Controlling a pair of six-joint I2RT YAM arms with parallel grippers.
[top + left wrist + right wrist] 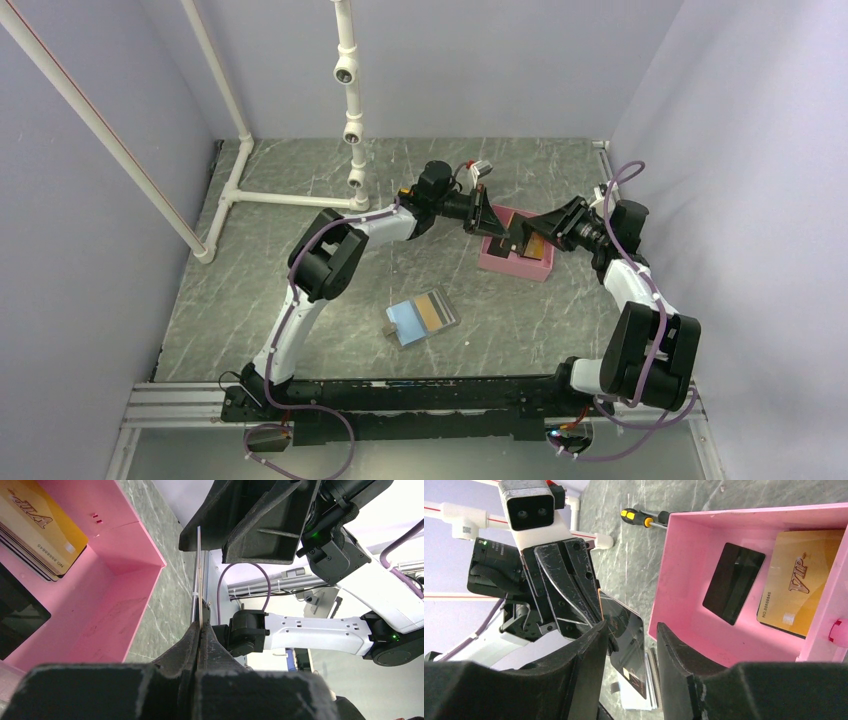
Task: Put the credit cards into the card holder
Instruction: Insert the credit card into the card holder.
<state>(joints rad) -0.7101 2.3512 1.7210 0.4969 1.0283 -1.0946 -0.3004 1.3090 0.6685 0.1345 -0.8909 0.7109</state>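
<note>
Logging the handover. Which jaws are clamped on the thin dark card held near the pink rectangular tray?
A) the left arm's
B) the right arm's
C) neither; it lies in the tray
A: the left arm's jaws are shut on the thin dark card; the right arm's jaws stand apart on either side of it.

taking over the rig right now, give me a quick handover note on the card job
Left gripper: jaws shut on a thin dark grey card, held on edge near the pink rectangular tray.
Right gripper: jaws open, one either side of that card.
Tray holds a black card and gold VIP cards.
Done: small light blue and grey folding card holder lies open with one tan card on it.
Left: the held card, then the tray's.
</note>
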